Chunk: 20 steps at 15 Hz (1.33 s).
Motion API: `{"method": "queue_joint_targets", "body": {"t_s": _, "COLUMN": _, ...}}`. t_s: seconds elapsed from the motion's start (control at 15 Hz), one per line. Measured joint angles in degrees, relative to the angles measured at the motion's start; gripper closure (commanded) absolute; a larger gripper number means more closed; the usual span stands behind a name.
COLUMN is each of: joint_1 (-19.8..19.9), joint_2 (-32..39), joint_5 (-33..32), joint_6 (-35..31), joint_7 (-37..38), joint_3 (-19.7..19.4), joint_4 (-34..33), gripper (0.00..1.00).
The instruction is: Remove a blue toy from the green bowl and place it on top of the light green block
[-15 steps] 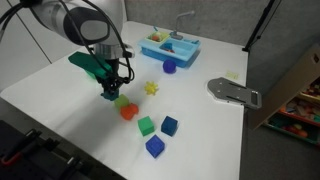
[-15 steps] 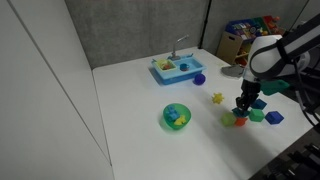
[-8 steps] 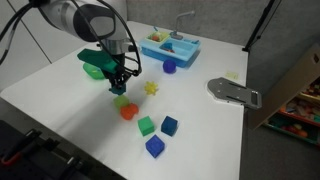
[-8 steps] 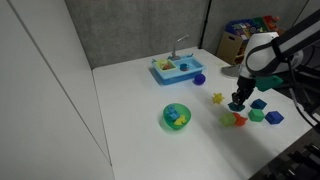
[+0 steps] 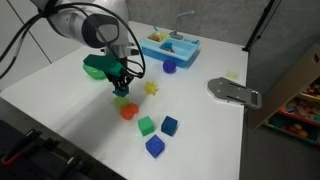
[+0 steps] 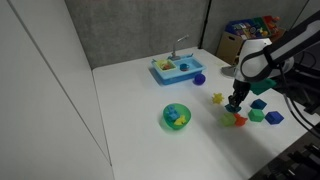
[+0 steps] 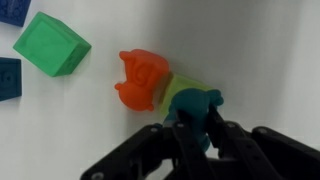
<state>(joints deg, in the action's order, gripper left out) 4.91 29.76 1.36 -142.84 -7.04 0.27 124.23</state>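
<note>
- So, nearest in the wrist view, the gripper [image 7: 197, 132] comes in from 6 o'clock with its fingers drawn together on the blue toy [image 7: 198, 102]. The toy is pinched between them, outside the green bowl.
- The toy hangs over the light green block [image 7: 182, 87], of which only a pale strip shows at 11 o'clock from the toy. I cannot tell if toy and block touch. In an exterior view the gripper [image 5: 120, 84] looks just above the block [image 5: 122, 100].
- The step in hand, as I judge it, is the setting down. The top of the block is small, so the toy should first be centred, with a slight shift toward 11 o'clock.
- The orange-red figure [image 7: 143, 80] touches the light green block on its 10 o'clock side. It is better to lower straight down, so that no finger pushes either one.
- The fingers should part only when the toy rests on the top, and only a little, and then lift vertically. The shape of the toy is unclear and it may tip off.
- Farther at 10 o'clock stands the green cube [image 7: 52, 46], and a blue cube [image 7: 7, 78] is at 9 o'clock. Both are well apart and make no obstacle.
- Farthest, in an exterior view, the green bowl [image 6: 177, 116] sits at about 9 o'clock from the gripper, well apart, with other pieces inside.
</note>
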Motion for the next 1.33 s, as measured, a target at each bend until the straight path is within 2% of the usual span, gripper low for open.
{"method": "queue_joint_targets", "body": {"t_s": 0.27, "joint_1": -1.42, "joint_2": -0.32, "joint_5": -0.52, "joint_6": 0.01, "joint_7": 0.00, "joint_3": 0.04, "joint_4": -0.35, "gripper": 0.12}}
{"method": "queue_joint_targets", "body": {"t_s": 0.4, "joint_1": -2.26, "joint_2": -1.63, "joint_5": -0.55, "joint_6": 0.32, "joint_7": 0.02, "joint_3": 0.11, "joint_4": -0.37, "gripper": 0.01}}
{"method": "queue_joint_targets", "body": {"t_s": 0.8, "joint_1": -3.68, "joint_2": -8.89, "joint_5": -0.52, "joint_6": 6.81, "joint_7": 0.19, "joint_3": 0.66, "joint_4": -0.37, "gripper": 0.00}}
{"method": "queue_joint_targets", "body": {"t_s": 1.33, "joint_1": -4.55, "joint_2": -19.67, "joint_5": -0.55, "joint_6": 22.62, "joint_7": 4.65, "joint_3": 0.66, "joint_4": -0.44, "gripper": 0.00}}
